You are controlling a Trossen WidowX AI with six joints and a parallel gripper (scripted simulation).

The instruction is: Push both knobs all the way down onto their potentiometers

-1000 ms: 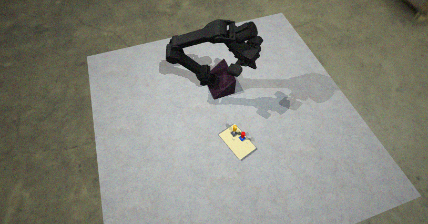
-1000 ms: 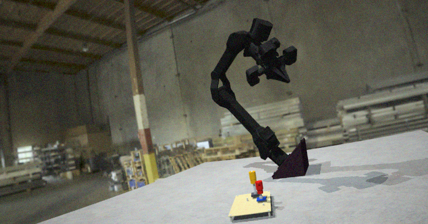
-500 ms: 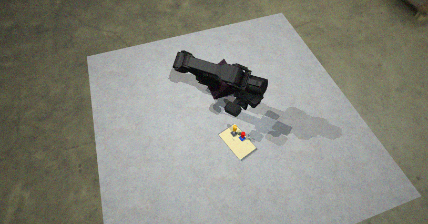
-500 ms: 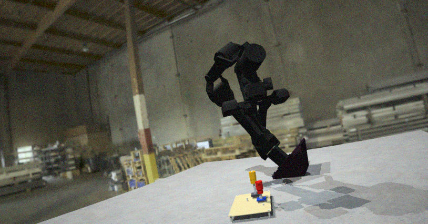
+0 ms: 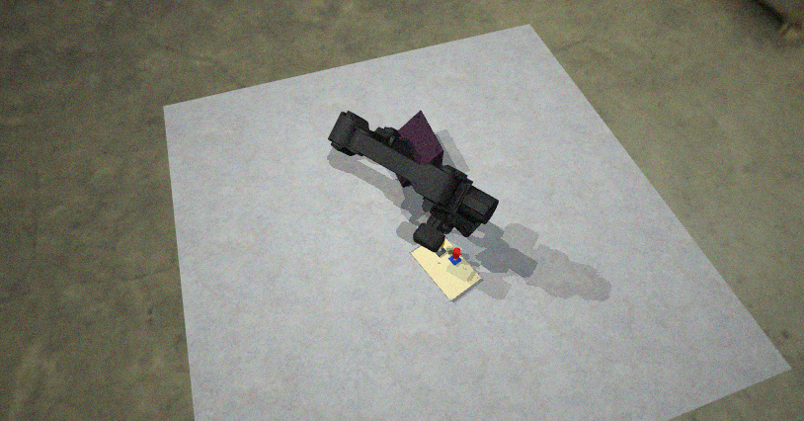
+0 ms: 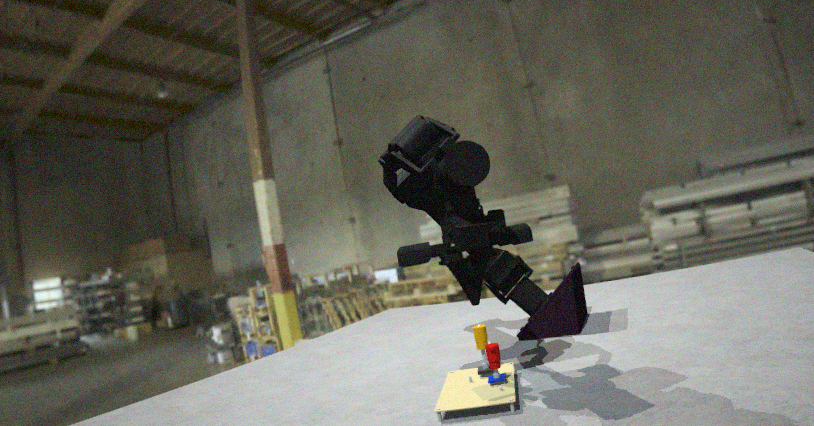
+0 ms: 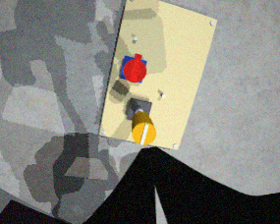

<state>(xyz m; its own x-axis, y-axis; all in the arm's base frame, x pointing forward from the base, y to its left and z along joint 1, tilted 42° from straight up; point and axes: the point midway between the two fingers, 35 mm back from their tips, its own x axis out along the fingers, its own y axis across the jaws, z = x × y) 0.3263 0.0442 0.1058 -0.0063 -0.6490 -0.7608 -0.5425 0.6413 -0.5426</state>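
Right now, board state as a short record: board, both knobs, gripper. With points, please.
board: cream circuit board (image 5: pixel 443 278) (image 6: pixel 472 392) (image 7: pixel 179 69), on short legs
yellow knob: (image 6: pixel 480 336) (image 7: pixel 143 133) raised above dark potentiometer (image 7: pixel 145 105)
red knob: (image 5: pixel 456 252) (image 6: pixel 492 355) (image 7: pixel 135 71) raised above blue potentiometer (image 5: pixel 453 260) (image 6: pixel 497 378) (image 7: pixel 124 75)
gripper: (image 6: pixel 475 302) (image 7: pixel 149 148) shut, holding nothing, above the table
knobs pushed down: neither

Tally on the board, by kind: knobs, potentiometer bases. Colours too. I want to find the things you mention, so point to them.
Tall cylindrical knobs: 2 (yellow-orange knob (image 6: pixel 480 337) (image 7: pixel 143 134), red knob (image 5: pixel 456 252) (image 6: pixel 492 355) (image 7: pixel 135 71))
Square potentiometer bases: 2 (dark grey base (image 7: pixel 146 106), blue base (image 5: pixel 453 260) (image 6: pixel 497 379) (image 7: pixel 124 74))
Total: 4
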